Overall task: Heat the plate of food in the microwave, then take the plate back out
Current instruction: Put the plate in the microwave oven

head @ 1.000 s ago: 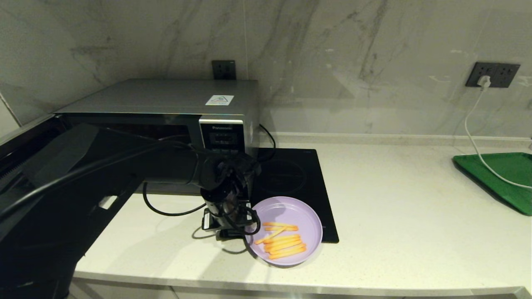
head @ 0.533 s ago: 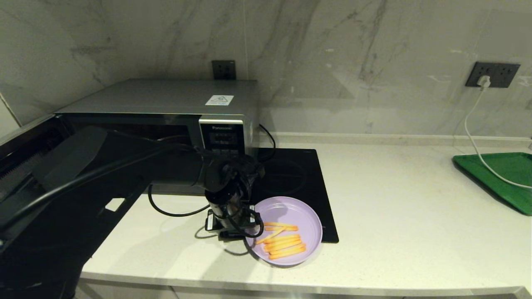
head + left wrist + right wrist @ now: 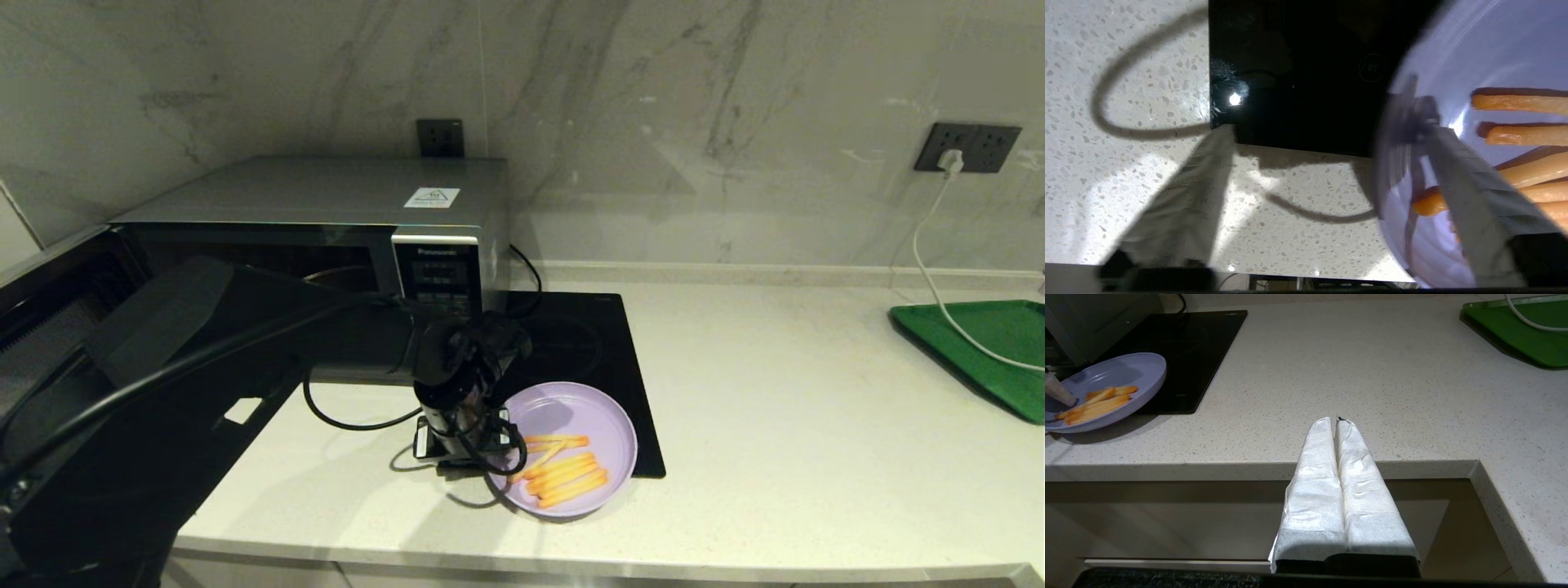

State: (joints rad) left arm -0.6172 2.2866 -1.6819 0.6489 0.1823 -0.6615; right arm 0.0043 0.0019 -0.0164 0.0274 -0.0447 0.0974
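Left gripper (image 3: 482, 447): stood at lower centre of the head view, at the left rim of the plate of food (image 3: 569, 448); fingers (image 3: 1457, 179) spread apart, one over the inside of the plate, the other over the tabletop (image 3: 775, 408) outside the rim, nothing clamped.
Change: against the frames a second earlier, arm and plate both sat slightly further right, the arm also slightly lower and the plate slightly higher in the frame; the plate appeared nudged, its far part lying on the black hob (image 3: 571, 343).
Microwave (image 3: 326, 245): upper left, door swung open toward the lower left.
Reading: rim straddled, grip apparently not yet made; loading still ahead.
Right gripper (image 3: 1337, 424): parked past the tabletop's near edge, fingers pressed together, empty.
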